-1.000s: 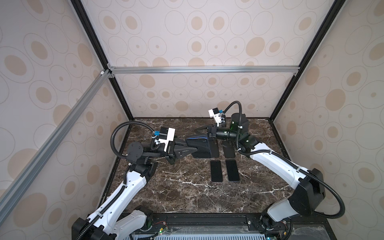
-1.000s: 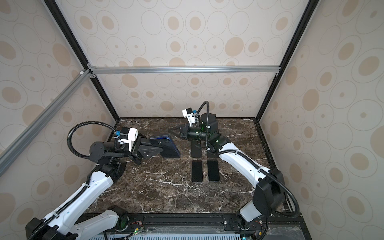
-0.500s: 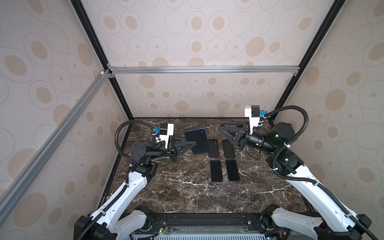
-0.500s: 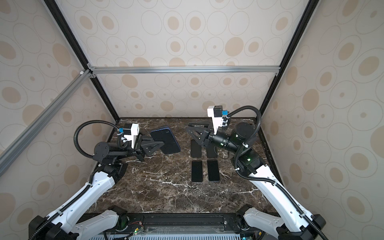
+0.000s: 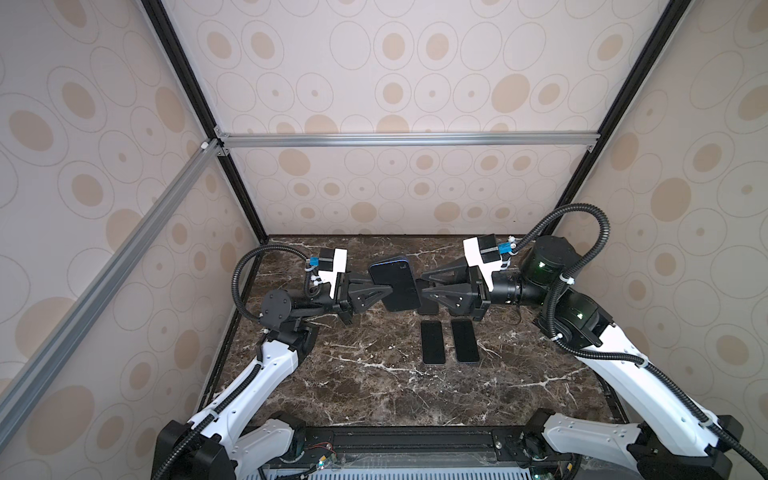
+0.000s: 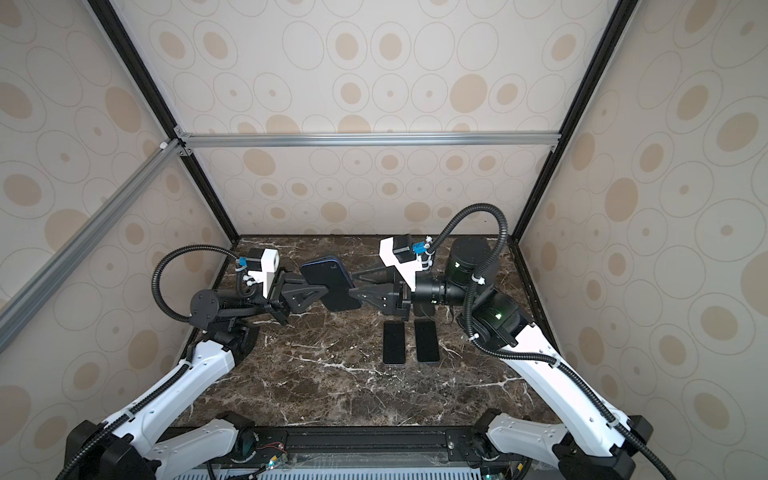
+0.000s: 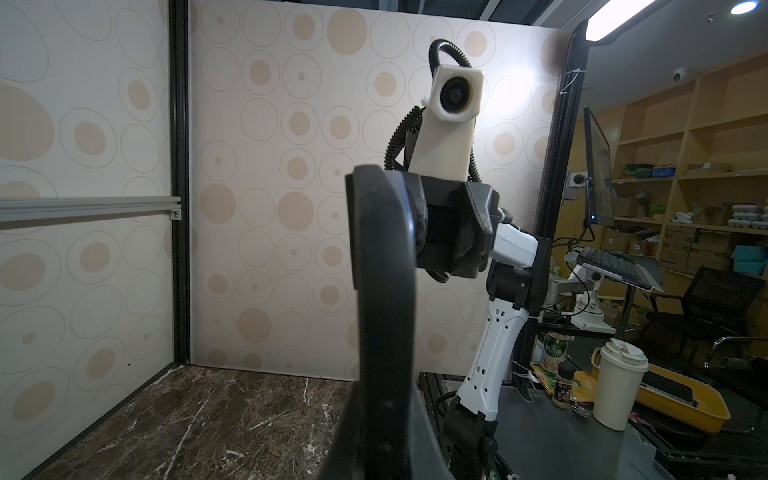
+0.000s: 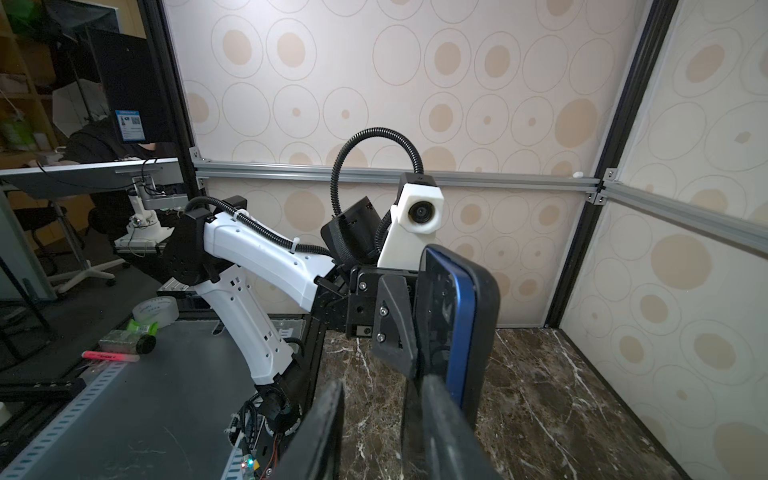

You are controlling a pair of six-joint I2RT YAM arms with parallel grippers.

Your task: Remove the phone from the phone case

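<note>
Left jaws are pinched narrow across one side of the phone (image 8: 457, 328) and its black case (image 8: 485, 316) together, holding both in the air above the desk (image 5: 374, 386), clear of the spare phones (image 5: 433, 342) lying there. Right jaws stand part open at the free edge, gripping nothing; whether they touch it I cannot tell. They should probably catch only the case lip there and peel outward, while the left pinch holds firm
</note>
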